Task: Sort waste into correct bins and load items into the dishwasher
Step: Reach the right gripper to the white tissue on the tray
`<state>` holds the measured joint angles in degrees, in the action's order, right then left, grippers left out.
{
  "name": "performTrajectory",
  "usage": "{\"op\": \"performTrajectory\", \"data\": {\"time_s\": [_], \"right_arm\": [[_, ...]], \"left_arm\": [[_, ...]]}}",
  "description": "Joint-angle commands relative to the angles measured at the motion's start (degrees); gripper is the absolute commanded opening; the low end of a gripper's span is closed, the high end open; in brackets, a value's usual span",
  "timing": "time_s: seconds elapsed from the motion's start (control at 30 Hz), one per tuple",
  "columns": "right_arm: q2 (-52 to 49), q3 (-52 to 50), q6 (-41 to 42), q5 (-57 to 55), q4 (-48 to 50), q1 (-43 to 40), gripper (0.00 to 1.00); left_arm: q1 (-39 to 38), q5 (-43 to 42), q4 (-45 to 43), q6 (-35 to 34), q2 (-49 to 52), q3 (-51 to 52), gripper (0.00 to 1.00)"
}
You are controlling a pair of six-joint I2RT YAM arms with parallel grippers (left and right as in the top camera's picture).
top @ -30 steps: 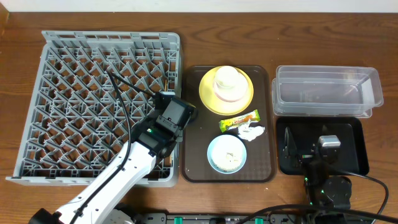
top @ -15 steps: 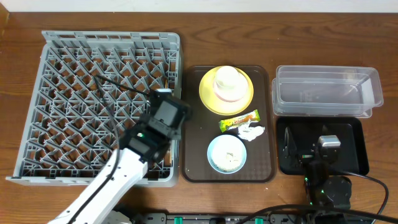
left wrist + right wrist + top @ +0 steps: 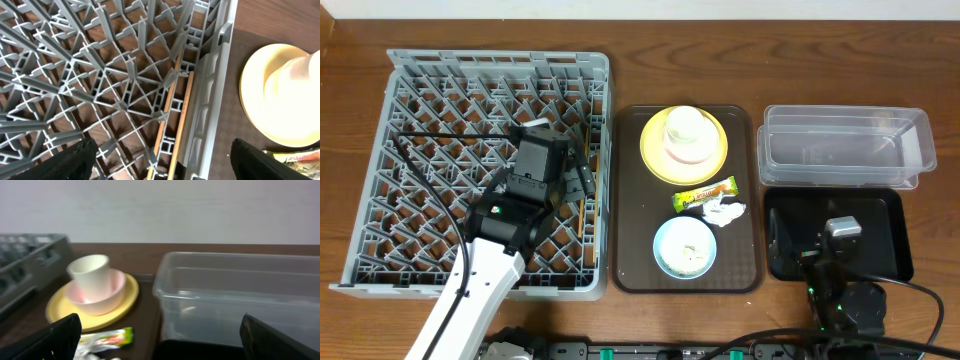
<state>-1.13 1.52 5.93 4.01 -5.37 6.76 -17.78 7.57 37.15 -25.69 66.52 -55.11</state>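
My left gripper [image 3: 570, 185] [image 3: 162, 160] hangs open over the right side of the grey dishwasher rack [image 3: 440, 130] [image 3: 75, 60]. Both wooden chopsticks [image 3: 582, 215] [image 3: 181, 120] lie in the rack along its right wall, free of the fingers. On the yellow plate [image 3: 655, 150] [image 3: 60, 312] a pink bowl [image 3: 672, 152] holds the white cup [image 3: 685, 125] [image 3: 91, 275]. The light blue bowl [image 3: 665, 262] holds beige scraps [image 3: 692, 252]. Wrapper [image 3: 705, 194] [image 3: 105, 339] and tissue [image 3: 725, 211] lie between them. My right gripper [image 3: 835, 235] [image 3: 160, 335] rests open and holds nothing over the black tray [image 3: 885, 240].
The brown serving tray [image 3: 630, 200] carries the plate, bowls and waste. The clear tub [image 3: 845, 145] [image 3: 240, 295] stands behind the black tray at the right. Bare wooden table [image 3: 350, 120] surrounds everything.
My left gripper has opened and moved left from the rack's right wall to over the rack. The chopsticks now lie loose in the rack. The right arm has not moved.
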Motion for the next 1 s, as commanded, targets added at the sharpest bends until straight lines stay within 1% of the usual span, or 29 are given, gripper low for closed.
{"op": "performTrajectory", "data": {"time_s": [0.0, 0.07, 0.17, 0.23, 0.43, 0.5, 0.57, 0.6, 0.63, 0.67, 0.7, 0.73, 0.77, 0.87, 0.9, 0.97], "right_arm": [[-2.7, 11.3, -0.8, 0.3, -7.1, 0.4, 0.99], [-6.8, 18.4, -2.8, -2.3, -11.0, 0.4, 0.99], [-15.4, 29.0, -2.8, -2.0, -16.7, 0.4, 0.99], [-23.3, 38.0, -2.8, -2.0, -24.5, 0.4, 0.99], [-47.9, 65.2, -3.0, -1.9, -55.5, 0.4, 0.99], [-54.7, 72.1, -3.0, 1.4, -62.6, 0.4, 0.99], [-59.4, 76.7, -3.0, 5.7, -66.8, 0.4, 0.99], [-63.3, 79.0, -3.0, 11.1, -69.5, 0.4, 0.99], [-64.6, 78.9, -3.1, 14.8, -69.9, 0.4, 0.96], [-65.9, 78.8, -3.1, 18.3, -70.2, 0.4, 0.82], [-67.3, 78.5, -3.0, 20.8, -70.4, 0.4, 0.61], [-68.5, 78.1, -3.0, 21.6, -70.6, 0.5, 0.43], [-69.8, 77.5, -3.0, 21.6, -70.9, 0.6, 0.29], [-72.0, 74.9, -3.0, 21.5, -70.4, 1.7, 0.28], [-72.5, 73.6, -2.9, 21.6, -69.5, 2.2, 0.27], [-73.3, 70.0, -1.5, 21.5, -66.2, 3.8, 0.28]], "left_arm": [[0.2, -0.5, 0.2, -0.1, -0.3, -0.9, 0.89], [0.2, -0.5, 0.2, -0.1, -0.3, -0.9, 0.90], [0.2, -0.5, 0.2, -0.1, -0.3, -0.9, 0.91], [0.2, -0.5, 0.2, -0.1, -0.3, -0.9, 0.91], [0.2, -0.5, 0.2, -0.1, -0.3, -0.9, 0.92], [0.2, -0.5, 0.2, -0.1, -0.3, -0.9, 0.92], [0.2, -0.5, 0.2, -0.1, -0.3, -0.9, 0.92], [0.2, -0.5, 0.2, -0.1, -0.3, -0.9, 0.92], [0.2, -0.5, 0.2, -0.1, -0.3, -0.9, 0.92], [0.2, -0.5, 0.2, -0.1, -0.3, -0.9, 0.93], [0.2, -0.5, 0.2, -0.1, -0.3, -0.9, 0.92], [0.2, -0.5, 0.2, -0.1, -0.3, -0.9, 0.93], [0.2, -0.5, 0.2, -0.1, -0.3, -0.9, 0.92], [0.2, -0.5, 0.2, -0.1, -0.3, -0.9, 0.93], [0.2, -0.5, 0.2, -0.1, -0.3, -0.9, 0.93], [0.2, -0.5, 0.2, -0.1, -0.3, -0.9, 0.93]]}}
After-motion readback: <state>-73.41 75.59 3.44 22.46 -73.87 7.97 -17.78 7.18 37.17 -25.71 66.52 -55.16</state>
